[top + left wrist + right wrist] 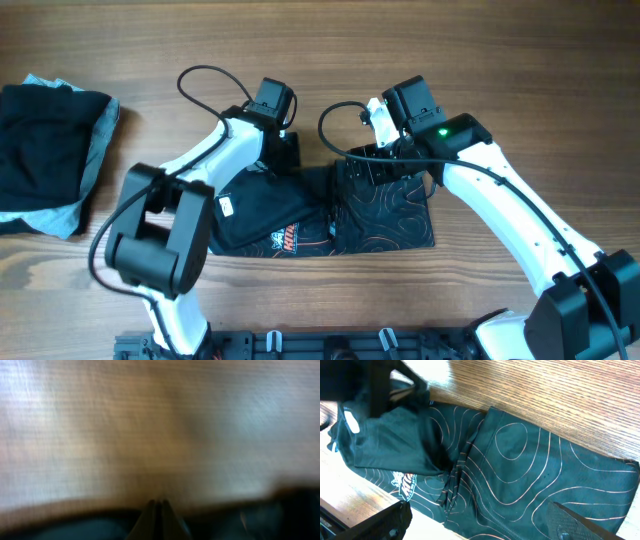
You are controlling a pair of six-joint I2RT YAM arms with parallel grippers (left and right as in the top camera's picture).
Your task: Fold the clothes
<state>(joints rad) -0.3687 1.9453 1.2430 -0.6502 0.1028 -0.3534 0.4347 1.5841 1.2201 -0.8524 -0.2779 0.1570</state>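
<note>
left gripper (284, 152) has its dark fingertips (151, 522) pressed together at the far edge of the black short-sleeved jersey (385, 215), and the cloth is drawn up to them, seemingly pinched. right gripper (480, 525) hangs spread wide over the same garment. the jersey lies partly bunched mid-way across the wood-grain table (500, 60). its smooth matte fabric carries thin orange contour swirls and white and red logos, with creases down its centre. a soft black and light blue pile (50, 150) sits far left.

Black jersey (385, 212) with thin orange contour swirls and a white and red logo (287, 238), brown wood-grain worktop (330, 40), black and light blue garment pile (45, 150), white arms (510, 210)
</note>
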